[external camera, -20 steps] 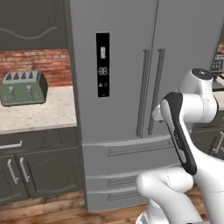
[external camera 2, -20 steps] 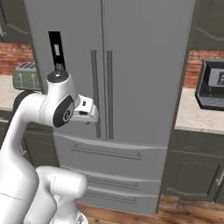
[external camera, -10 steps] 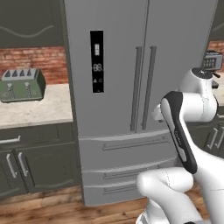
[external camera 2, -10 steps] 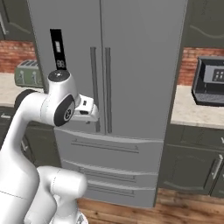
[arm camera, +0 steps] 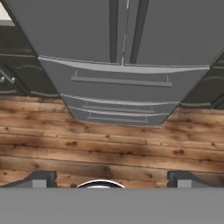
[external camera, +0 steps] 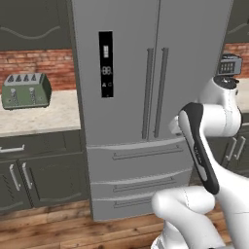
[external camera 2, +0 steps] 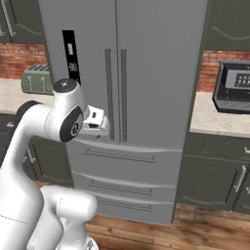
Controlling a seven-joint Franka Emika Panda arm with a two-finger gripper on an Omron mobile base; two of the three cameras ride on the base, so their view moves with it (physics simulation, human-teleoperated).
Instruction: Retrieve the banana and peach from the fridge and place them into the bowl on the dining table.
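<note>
The grey double-door fridge (external camera: 146, 97) stands straight ahead with both doors shut, and it also fills the middle of the right base view (external camera 2: 151, 73). Behind those doors the banana and peach are hidden. The bowl and the dining table are out of view. My gripper (external camera 2: 100, 123) hangs at about the height of the doors' lower edge, a short way in front of the fridge and touching nothing. The hand view looks down on the fridge (arm camera: 122, 43) and its drawers, with the gripper (arm camera: 113, 179) open, its dark fingertips (arm camera: 41, 177) far apart and nothing between them.
A green toaster (external camera: 25, 91) sits on the stone counter (external camera: 39, 116) left of the fridge. Right of the fridge, a dark coffee machine (external camera 2: 234, 88) stands on another counter (external camera 2: 215, 119). Dark cabinets flank the fridge. Wooden floor (arm camera: 109, 144) lies in front of it.
The whole scene has slid a little leftward in the left base view, so the base has moved. The arm keeps the same pose and the gripper stays open.
</note>
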